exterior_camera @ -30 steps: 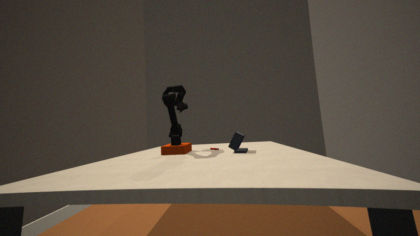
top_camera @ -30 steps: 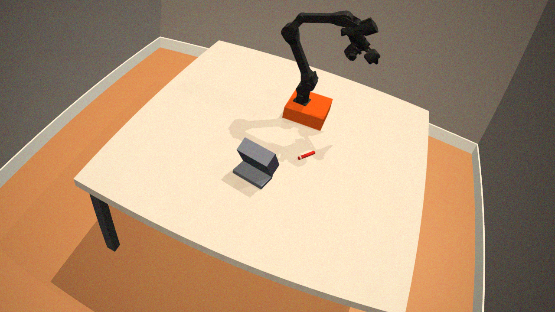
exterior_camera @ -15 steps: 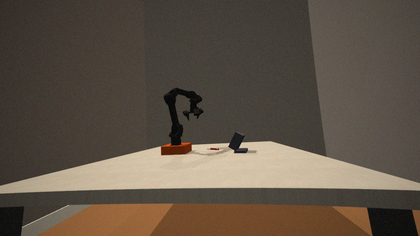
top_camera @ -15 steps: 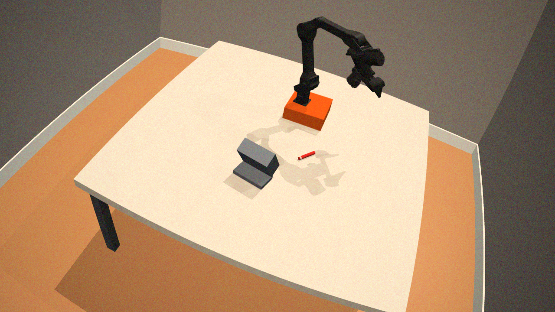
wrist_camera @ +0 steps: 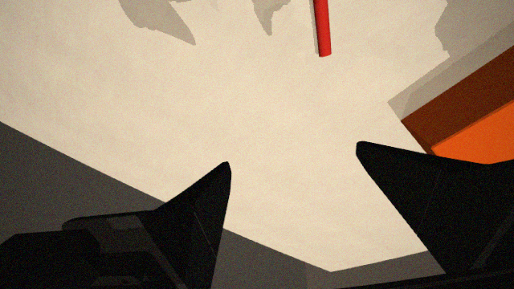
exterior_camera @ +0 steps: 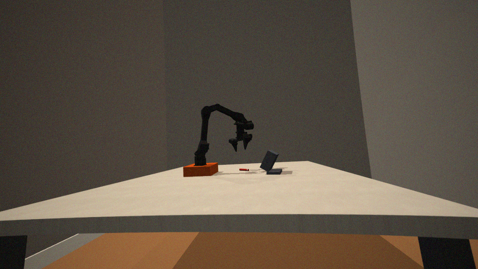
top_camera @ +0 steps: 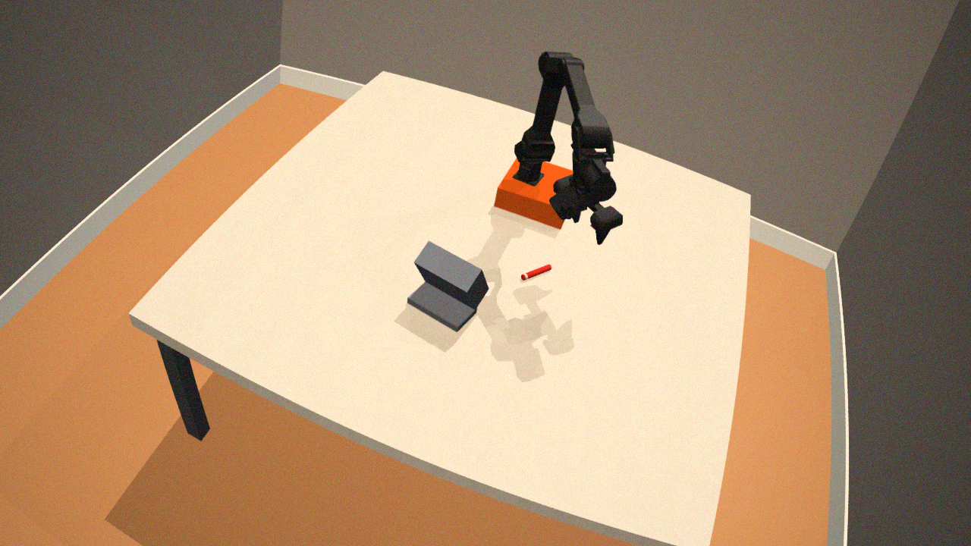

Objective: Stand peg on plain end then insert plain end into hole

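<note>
The red peg (top_camera: 537, 272) (exterior_camera: 243, 169) (wrist_camera: 323, 30) lies flat on the table. Its white band is at the end nearer the panel; the wrist view shows only the plain end, at the top. The dark grey sloped panel (top_camera: 450, 266) (exterior_camera: 269, 160) stands on its base plate beyond the peg. Its hole does not show in any view. My gripper (exterior_camera: 240, 150) (wrist_camera: 291, 157) is open and empty, pointing down, well above the table. In the top view one finger shows clearly, above and to the right of the peg.
The orange base block (top_camera: 528, 201) (exterior_camera: 196, 170) (wrist_camera: 478, 132) carries the arm and is close to the peg. The panel's base plate (top_camera: 441, 306) (exterior_camera: 274, 172) lies on the pale table (top_camera: 305, 224) (exterior_camera: 233, 197) (wrist_camera: 161, 100). The arm's shadow falls beside the peg.
</note>
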`<state>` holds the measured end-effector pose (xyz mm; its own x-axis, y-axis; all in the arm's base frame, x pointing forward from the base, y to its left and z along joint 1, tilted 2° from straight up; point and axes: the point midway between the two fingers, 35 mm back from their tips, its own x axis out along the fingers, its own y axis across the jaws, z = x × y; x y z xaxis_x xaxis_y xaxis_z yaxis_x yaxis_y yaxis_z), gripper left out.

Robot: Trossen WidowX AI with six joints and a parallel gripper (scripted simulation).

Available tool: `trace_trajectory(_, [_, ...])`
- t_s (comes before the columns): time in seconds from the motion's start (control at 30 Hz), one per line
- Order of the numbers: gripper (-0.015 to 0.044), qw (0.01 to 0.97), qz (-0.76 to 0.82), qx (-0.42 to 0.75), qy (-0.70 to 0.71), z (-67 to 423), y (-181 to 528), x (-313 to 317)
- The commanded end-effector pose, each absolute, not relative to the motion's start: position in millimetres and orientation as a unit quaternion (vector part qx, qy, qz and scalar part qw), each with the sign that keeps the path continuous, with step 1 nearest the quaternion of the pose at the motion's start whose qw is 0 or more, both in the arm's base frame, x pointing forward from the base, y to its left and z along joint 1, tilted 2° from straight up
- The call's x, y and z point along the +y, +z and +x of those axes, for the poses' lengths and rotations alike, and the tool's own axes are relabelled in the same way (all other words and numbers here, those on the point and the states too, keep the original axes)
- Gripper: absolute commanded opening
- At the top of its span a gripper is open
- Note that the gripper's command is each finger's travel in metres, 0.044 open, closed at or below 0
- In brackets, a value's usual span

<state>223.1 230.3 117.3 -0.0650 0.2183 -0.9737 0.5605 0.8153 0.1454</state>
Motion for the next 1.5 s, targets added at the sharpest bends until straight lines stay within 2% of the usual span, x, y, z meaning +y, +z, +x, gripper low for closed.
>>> trace_trajectory(0.0, [0.044,0.643,0.216,0.72,-0.148,264,83,182])
trace_trajectory(0.17, [0.044,0.643,0.175,0.73,-0.152,285,59,144])
trace_trajectory(1.47, [0.044,0.643,0.175,0.73,-0.152,289,6,144])
